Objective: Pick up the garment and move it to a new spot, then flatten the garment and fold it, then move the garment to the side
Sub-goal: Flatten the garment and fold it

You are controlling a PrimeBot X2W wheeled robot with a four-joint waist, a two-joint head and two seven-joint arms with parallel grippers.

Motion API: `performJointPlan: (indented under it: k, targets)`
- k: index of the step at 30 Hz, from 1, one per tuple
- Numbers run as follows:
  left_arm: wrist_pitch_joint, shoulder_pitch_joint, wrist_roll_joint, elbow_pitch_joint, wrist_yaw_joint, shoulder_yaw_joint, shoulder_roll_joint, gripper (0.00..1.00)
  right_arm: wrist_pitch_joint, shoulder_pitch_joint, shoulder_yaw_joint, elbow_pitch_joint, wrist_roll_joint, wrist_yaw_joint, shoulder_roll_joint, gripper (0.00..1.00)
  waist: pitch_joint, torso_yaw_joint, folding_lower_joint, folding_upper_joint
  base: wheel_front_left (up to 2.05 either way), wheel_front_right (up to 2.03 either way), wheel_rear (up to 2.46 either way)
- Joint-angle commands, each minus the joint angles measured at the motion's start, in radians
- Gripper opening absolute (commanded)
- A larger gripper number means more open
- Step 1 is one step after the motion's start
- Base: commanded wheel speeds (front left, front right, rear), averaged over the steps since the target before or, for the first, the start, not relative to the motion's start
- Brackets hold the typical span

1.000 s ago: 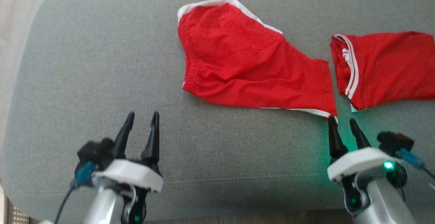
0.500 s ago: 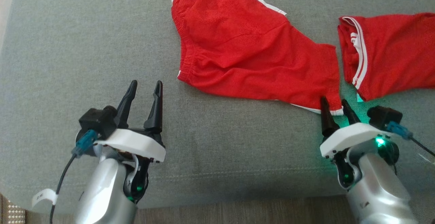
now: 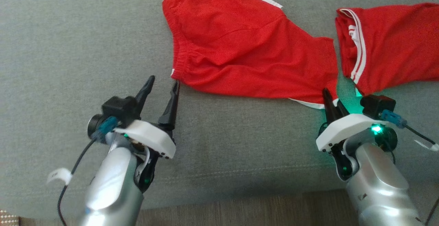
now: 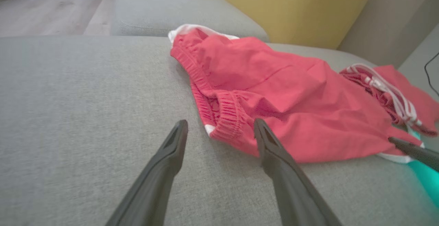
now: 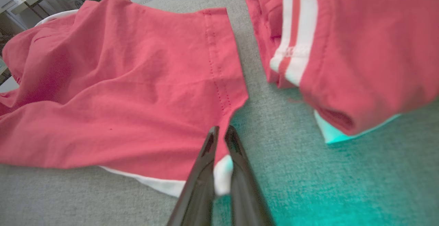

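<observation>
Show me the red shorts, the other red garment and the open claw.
red shorts [image 3: 247, 47]: head view, middle of cloth.
second red garment [image 3: 394, 44]: head view, red cloth beside its stripes.
left gripper [image 3: 164, 81]: head view, between its fingertips.

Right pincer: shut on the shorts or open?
Shut on the spread red shorts: in the right wrist view, fingers of the right pincer nearly meet, pinching its white hem corner.
</observation>
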Motion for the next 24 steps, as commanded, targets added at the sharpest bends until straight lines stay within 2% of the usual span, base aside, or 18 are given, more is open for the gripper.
performJointPlan:
  k: [1,11,24]
  targets:
    - [-0.005,-0.052,0.020,0.001,-0.005,0.013,0.013,1.00,0.005,0.002,0.015,-0.014,-0.007,-0.001,0.011,0.00,0.008,-0.011,0.0000,0.0000,0.00,0.00,0.00]
    - [-0.005,-0.166,0.091,0.175,-0.013,-0.039,0.042,1.00,0.003,0.001,0.005,-0.083,-0.002,-0.001,0.011,0.00,0.027,-0.044,0.0000,0.0000,0.00,0.00,0.00]
    - [-0.005,-0.224,0.079,0.252,-0.014,-0.084,0.048,1.00,0.002,0.002,0.028,-0.119,0.012,-0.001,0.011,0.00,0.046,-0.061,0.0000,0.0000,0.00,0.00,0.00]
